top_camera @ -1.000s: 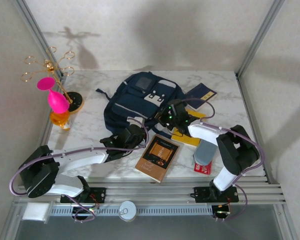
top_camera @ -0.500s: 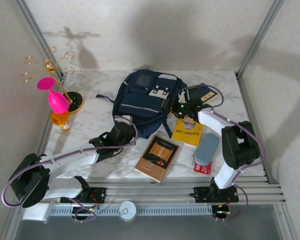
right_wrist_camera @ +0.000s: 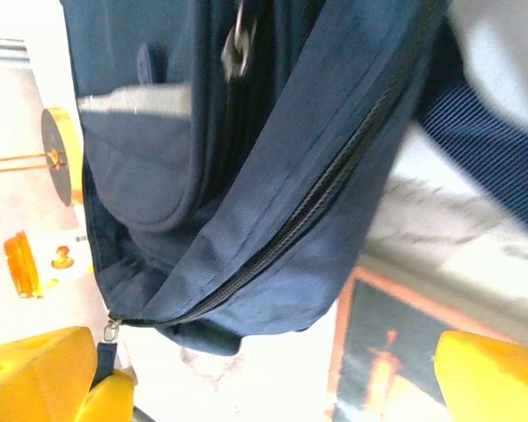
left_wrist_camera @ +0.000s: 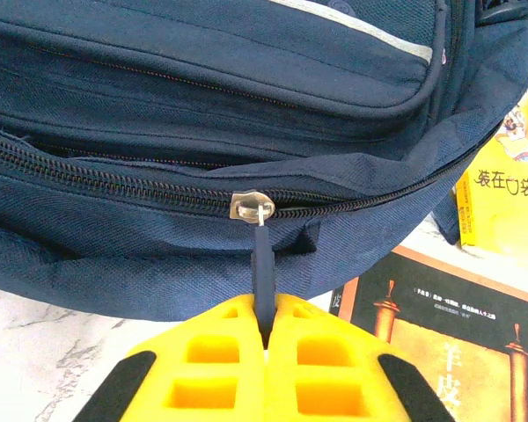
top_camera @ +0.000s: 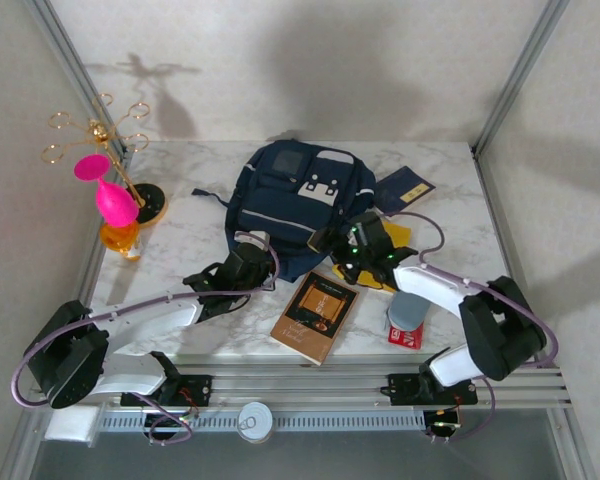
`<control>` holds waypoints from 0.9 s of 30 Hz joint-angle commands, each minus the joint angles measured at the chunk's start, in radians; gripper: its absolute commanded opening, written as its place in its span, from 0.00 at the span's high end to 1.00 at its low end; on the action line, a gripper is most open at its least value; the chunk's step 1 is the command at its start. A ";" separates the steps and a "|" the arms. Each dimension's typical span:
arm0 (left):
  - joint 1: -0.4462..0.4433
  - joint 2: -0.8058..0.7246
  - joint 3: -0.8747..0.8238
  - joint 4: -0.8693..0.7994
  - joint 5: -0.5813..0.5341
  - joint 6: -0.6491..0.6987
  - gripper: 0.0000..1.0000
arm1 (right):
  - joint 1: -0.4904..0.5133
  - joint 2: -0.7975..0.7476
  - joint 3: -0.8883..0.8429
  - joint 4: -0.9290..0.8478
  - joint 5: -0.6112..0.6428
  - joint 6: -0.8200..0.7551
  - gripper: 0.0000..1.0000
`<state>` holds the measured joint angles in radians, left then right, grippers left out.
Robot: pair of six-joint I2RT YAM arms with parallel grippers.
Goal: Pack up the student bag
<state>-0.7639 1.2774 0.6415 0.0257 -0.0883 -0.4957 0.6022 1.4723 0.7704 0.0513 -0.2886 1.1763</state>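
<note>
The navy student bag (top_camera: 295,200) lies flat mid-table, its top facing away. My left gripper (top_camera: 252,265) sits at the bag's near-left edge. In the left wrist view its yellow fingers (left_wrist_camera: 202,369) are shut on the dark zipper pull (left_wrist_camera: 262,264), which hangs from the silver slider (left_wrist_camera: 251,207) on the main zip. My right gripper (top_camera: 343,248) is at the bag's near-right corner, open wide. The bag's bottom corner (right_wrist_camera: 246,290) shows ahead between its spread fingers (right_wrist_camera: 493,382), with nothing held.
A brown book (top_camera: 317,315) lies in front of the bag, with a yellow book (top_camera: 380,270) partly under my right arm. A grey case (top_camera: 410,305), a red item (top_camera: 406,336) and a dark booklet (top_camera: 405,187) lie at the right. A gold stand with a pink piece (top_camera: 113,200) stands far left.
My right gripper has come down from the bag's upper right side to its near-right corner. The bag straightened a second ago and now rests still. My left gripper keeps the pull.
</note>
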 commanded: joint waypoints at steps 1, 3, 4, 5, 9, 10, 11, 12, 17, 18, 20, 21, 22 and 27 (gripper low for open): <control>0.000 0.000 0.033 0.054 0.044 0.035 1.00 | 0.045 0.080 0.045 0.158 0.068 0.173 0.01; 0.000 -0.001 0.032 0.056 0.045 0.042 1.00 | 0.066 0.127 0.071 0.164 0.127 0.207 0.01; 0.000 -0.003 0.034 0.056 0.051 0.047 1.00 | 0.067 0.151 0.071 0.197 0.141 0.228 0.03; 0.000 -0.004 0.035 0.057 0.058 0.049 1.00 | 0.066 0.173 0.069 0.234 0.148 0.241 0.05; 0.000 -0.016 0.036 0.056 0.056 0.054 1.00 | 0.082 0.279 0.187 0.239 0.171 0.168 0.30; 0.000 -0.022 0.035 0.053 0.053 0.053 1.00 | 0.087 0.291 0.216 0.223 0.190 0.140 0.37; 0.000 -0.030 0.032 0.049 0.051 0.052 1.00 | 0.111 0.302 0.243 0.216 0.207 0.111 0.48; 0.000 -0.042 0.026 0.045 0.046 0.050 1.00 | 0.125 0.315 0.266 0.217 0.207 0.090 0.59; 0.002 -0.121 -0.016 -0.003 -0.010 0.022 1.00 | 0.174 0.364 0.367 0.219 0.154 -0.030 0.98; 0.002 -0.143 -0.025 -0.029 -0.037 0.014 1.00 | 0.180 0.365 0.381 0.214 0.132 -0.064 1.00; 0.005 -0.185 -0.036 -0.086 -0.064 0.007 1.00 | 0.177 0.352 0.391 0.181 0.081 -0.129 1.00; 0.006 -0.207 -0.041 -0.119 -0.083 0.000 1.00 | 0.168 0.332 0.383 0.156 0.067 -0.166 1.00; 0.006 -0.225 -0.045 -0.145 -0.102 -0.010 1.00 | 0.156 0.308 0.368 0.139 0.063 -0.198 1.00; 0.023 -0.277 -0.096 -0.191 -0.141 -0.074 1.00 | -0.018 0.203 0.301 0.094 -0.125 -0.332 1.00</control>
<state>-0.7494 1.0218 0.5716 -0.1093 -0.1768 -0.5201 0.6971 1.7653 1.0836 0.1326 -0.3027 1.0069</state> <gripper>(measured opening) 0.038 0.102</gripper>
